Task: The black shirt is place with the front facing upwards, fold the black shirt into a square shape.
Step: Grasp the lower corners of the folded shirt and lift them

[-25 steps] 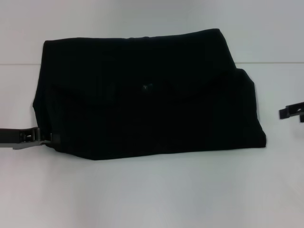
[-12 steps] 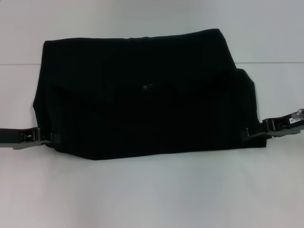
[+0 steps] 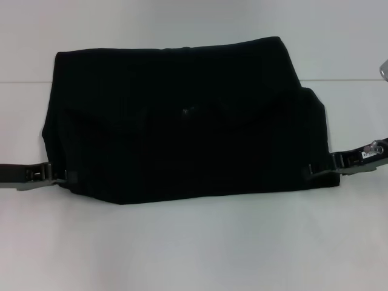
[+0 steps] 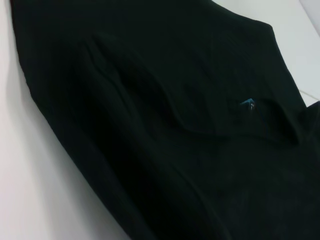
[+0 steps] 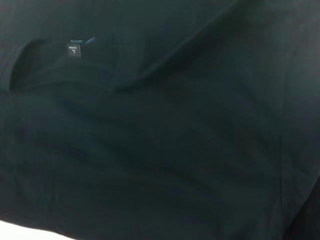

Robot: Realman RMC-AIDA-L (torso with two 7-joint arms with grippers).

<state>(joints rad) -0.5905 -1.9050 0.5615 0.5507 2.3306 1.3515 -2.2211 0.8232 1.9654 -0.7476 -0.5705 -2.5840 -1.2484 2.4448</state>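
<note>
Head view: the black shirt (image 3: 182, 121) lies folded into a wide, roughly rectangular block on the white table (image 3: 194, 248), with its near edge running almost straight across. A small label (image 3: 185, 111) shows near the middle of the cloth. The left gripper (image 3: 63, 176) sits at the shirt's near left corner, fingertips touching the cloth edge. The right gripper (image 3: 312, 170) sits at the near right corner, tips against the fabric. Whether either gripper is clamped on the cloth cannot be told.

Left wrist view: a blue mark (image 4: 248, 102) appears at the neckline.

Right wrist view: a dark size tag (image 5: 73, 50) carries a letter L and small print, the print too small to read.
</note>
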